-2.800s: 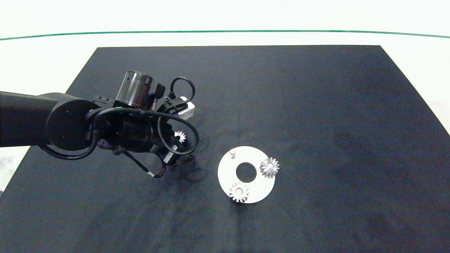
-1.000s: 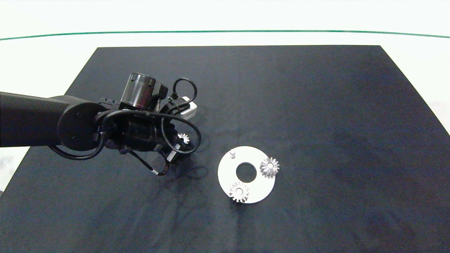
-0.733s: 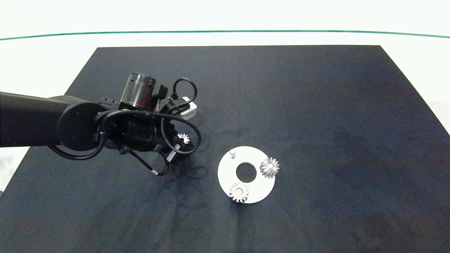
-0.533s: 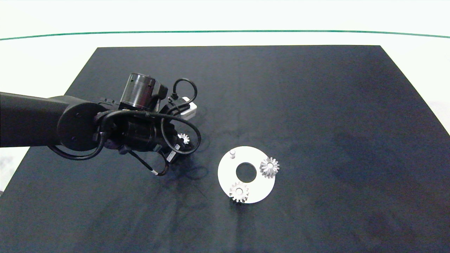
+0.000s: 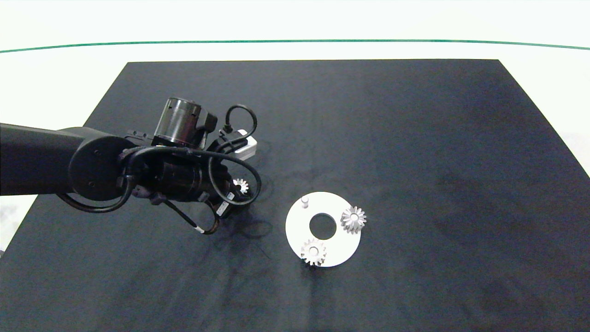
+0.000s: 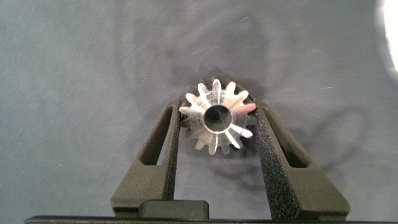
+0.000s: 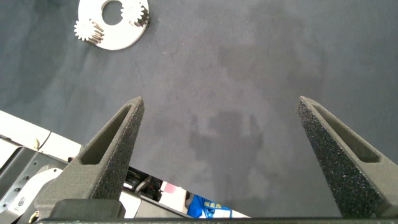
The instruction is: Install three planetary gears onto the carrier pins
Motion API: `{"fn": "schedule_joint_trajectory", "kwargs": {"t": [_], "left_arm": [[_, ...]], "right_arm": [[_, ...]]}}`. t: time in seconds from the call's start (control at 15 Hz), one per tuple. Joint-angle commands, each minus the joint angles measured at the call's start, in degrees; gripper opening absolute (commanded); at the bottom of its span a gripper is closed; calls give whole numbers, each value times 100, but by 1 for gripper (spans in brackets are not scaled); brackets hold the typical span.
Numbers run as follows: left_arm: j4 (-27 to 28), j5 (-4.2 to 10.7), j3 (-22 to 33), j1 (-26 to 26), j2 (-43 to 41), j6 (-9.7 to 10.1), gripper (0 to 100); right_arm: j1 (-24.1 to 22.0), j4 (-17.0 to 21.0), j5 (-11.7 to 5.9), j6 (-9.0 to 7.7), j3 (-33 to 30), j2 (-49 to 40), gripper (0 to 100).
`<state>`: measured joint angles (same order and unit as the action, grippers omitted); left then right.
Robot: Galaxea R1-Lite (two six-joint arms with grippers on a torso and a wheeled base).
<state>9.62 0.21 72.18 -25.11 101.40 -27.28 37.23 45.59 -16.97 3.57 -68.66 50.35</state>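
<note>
A: Nearest the camera's side of the black mat [image 5: 415, 138], what sits there?

B: The white carrier disc [image 5: 299, 228], lying flat right of the mat's middle. One planetary gear [image 5: 313, 251] sits on the disc's near rim, and a second gear [image 5: 353, 219] sits at its right edge. Each is where a pin would stand, though the pins under them are hidden.

A: And the third pin?

B: The bare carrier pin [image 5: 304, 201] stands upright on the disc's far left part, with nothing on it.

A: Where is the last gear?

B: The third gear [image 5: 240, 186] is left of the disc and well apart from it, between the fingers of the left gripper [image 6: 216, 124]. In the left wrist view the gear [image 6: 216, 116] sits with its dark centre hole facing the camera, and the two fingers [image 6: 163, 149] press against its teeth from both sides, pinching it. Whether it rests on the mat or is lifted cannot be told.

A: The arm itself?

B: The left arm [image 5: 92, 161] comes in from the left edge, cables looping around its wrist.

A: And the right gripper?

B: The right gripper [image 7: 221, 112] is spread wide above bare mat, holding nothing, with the disc [image 7: 115, 28] and its two gears far from it.
</note>
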Motion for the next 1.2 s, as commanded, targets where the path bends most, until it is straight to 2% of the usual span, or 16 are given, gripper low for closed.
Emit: {"fn": "schedule_joint_trajectory", "kwargs": {"t": [0.07,0.27,0.8,0.93,1.0,1.2], "left_arm": [[-21,-109,42,-169,-288,-14,13],[-21,-47,51,-407,-481,-14,13],[-13,-47,-37,-345,-393,-40,13],[-39,-56,-116,-336,-384,-102,13],[-39,-56,-116,-328,-375,-128,100],[-39,-65,-134,-319,-384,-146,100]], "right_arm": [[4,29,-8,3,10,1,100],[4,29,-8,3,28,1,100],[4,37,-8,3,54,-7,100],[4,37,-8,3,45,1,100],[4,37,-8,3,45,1,100],[4,37,-8,3,37,19,100]]}}
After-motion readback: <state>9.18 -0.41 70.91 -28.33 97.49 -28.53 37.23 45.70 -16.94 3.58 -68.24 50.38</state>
